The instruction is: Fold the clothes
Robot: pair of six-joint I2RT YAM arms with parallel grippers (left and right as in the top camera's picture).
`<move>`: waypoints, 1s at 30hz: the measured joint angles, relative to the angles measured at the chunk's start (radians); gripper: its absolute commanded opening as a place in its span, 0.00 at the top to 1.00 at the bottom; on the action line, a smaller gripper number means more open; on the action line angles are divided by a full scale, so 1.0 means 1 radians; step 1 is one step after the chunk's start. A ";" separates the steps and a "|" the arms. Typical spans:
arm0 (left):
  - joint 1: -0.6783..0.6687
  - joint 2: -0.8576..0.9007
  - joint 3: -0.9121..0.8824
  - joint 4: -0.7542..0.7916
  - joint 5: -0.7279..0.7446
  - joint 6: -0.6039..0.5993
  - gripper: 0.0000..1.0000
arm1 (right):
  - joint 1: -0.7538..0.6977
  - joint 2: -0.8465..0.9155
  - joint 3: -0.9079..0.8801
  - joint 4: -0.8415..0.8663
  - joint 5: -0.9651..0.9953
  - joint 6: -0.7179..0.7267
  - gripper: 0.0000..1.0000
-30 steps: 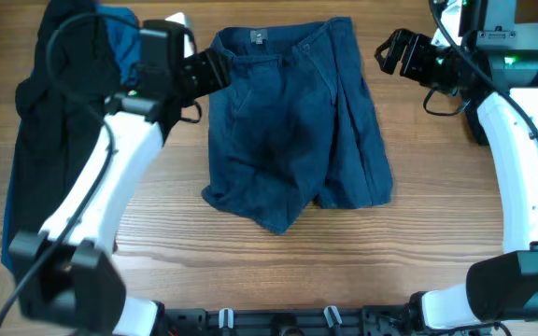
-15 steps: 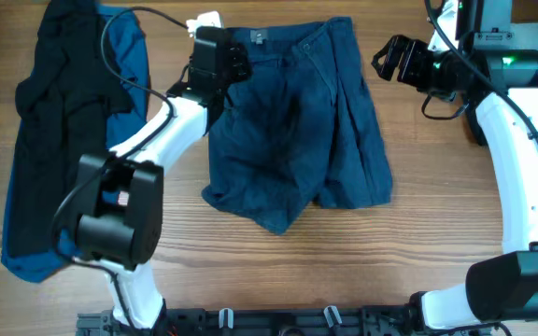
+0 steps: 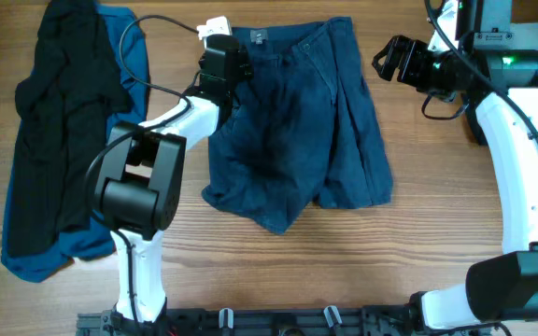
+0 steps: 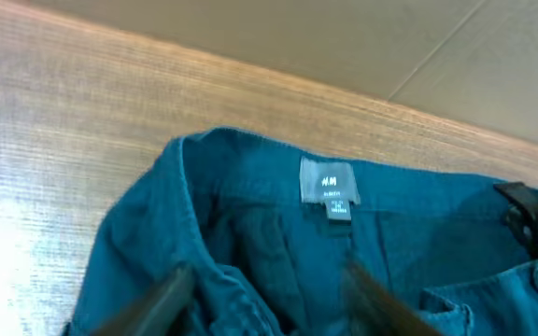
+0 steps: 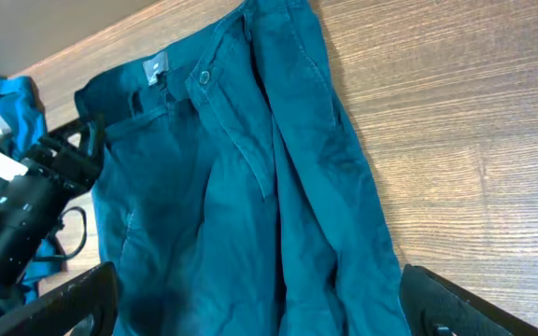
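Dark navy shorts (image 3: 292, 121) lie spread on the wooden table, waistband toward the far edge. My left gripper (image 3: 226, 54) is at the waistband's left corner. In the left wrist view its two blurred fingers (image 4: 274, 301) are apart, straddling the fabric below the white label (image 4: 327, 184). My right gripper (image 3: 388, 59) hovers open just right of the shorts' upper right corner. In the right wrist view its wide-open fingers (image 5: 264, 313) frame the shorts (image 5: 250, 187), with the button (image 5: 204, 77) showing.
A pile of black clothing (image 3: 63, 121) on a brighter blue garment (image 3: 26, 261) lies along the table's left side. Bare wood (image 3: 344, 261) lies in front of the shorts. A grey device (image 3: 521, 65) stands at the far right.
My left arm has swung from beside the pile rightward to the shorts' waistband corner. The right gripper has hardly moved. The shorts lie as before.
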 measured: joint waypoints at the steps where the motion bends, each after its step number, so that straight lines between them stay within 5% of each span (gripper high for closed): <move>1: 0.000 0.003 0.001 0.008 -0.001 0.002 0.87 | 0.000 0.000 0.000 0.000 0.000 0.000 0.04; 2: 0.000 0.006 0.002 0.011 0.000 0.010 0.96 | 0.000 0.000 0.000 0.000 0.000 0.000 0.04; 9: 0.001 0.014 0.011 -0.037 -0.001 0.008 0.96 | 0.000 0.000 0.000 -0.003 0.000 -0.007 0.05; 18: 0.118 -0.047 0.373 -0.526 0.009 0.012 0.96 | 0.000 0.000 0.000 -0.010 0.000 -0.026 0.05; 22: 0.221 -0.081 0.513 -0.628 0.027 0.029 0.96 | 0.000 0.000 0.000 -0.010 0.000 -0.026 0.05; 25: 0.291 -0.092 0.533 -0.652 0.052 0.042 0.83 | 0.000 0.000 0.000 -0.010 0.000 -0.026 0.05; 30: 0.323 -0.092 0.535 -0.869 0.201 0.056 0.31 | 0.000 0.000 0.000 -0.010 0.000 -0.026 0.04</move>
